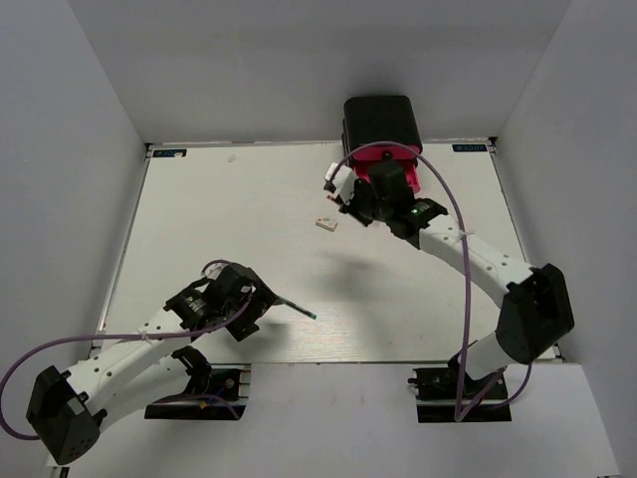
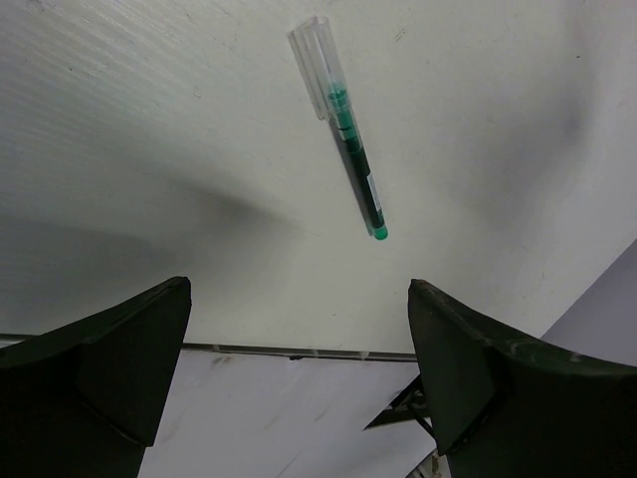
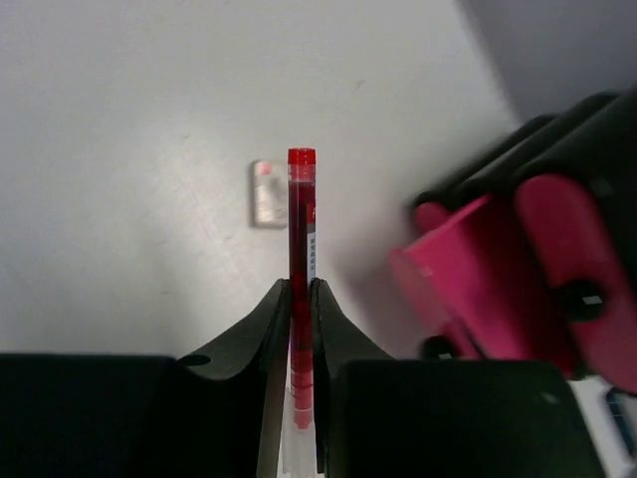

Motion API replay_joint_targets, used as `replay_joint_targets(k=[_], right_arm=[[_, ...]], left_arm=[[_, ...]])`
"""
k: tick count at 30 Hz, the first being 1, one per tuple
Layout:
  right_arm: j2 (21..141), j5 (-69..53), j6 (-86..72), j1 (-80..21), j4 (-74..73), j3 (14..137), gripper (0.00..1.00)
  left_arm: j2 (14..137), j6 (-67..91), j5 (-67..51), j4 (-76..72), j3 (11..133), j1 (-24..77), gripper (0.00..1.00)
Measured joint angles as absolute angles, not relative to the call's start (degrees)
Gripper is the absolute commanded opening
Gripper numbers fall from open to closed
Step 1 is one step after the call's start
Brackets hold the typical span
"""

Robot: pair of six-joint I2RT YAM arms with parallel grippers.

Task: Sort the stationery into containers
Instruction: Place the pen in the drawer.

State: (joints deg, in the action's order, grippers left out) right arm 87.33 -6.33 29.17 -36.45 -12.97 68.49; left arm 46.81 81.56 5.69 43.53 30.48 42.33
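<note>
You will find nothing legible here: the small blue stickers (image 1: 169, 152) at the far corners of the white tabletop (image 1: 249, 199) are too small to read, and the white print strips (image 2: 370, 191) on the slim dark teal pen (image 2: 353, 164) and the thin red pen (image 3: 301, 219) are blurred

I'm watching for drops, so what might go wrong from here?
The red pen sticks far out of the right fingers; it may pivot or catch on the pink drawers. The teal pen lies near the table edge before the open left fingers; a nudge might roll it off.
</note>
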Motion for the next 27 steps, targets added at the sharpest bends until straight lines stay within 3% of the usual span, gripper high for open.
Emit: replay_joint_targets(k=[6,16,27], right_arm=[[84.25,-5.93,46.00,-34.54,-7.97,69.63,0.00],[92.58,-7.88,66.96,-27.62,-1.15,69.69,0.00],[100.07,-15.11,76.36,-20.95,-3.16,78.13,0.00]], left_arm=[[50.00,81.56,5.23,41.50,29.69,42.33,0.99],[52.80,80.93,5.10,40.82,29.52,42.33,0.99],[57.28,80.36,5.08,39.72,29.52,42.33,0.99]])
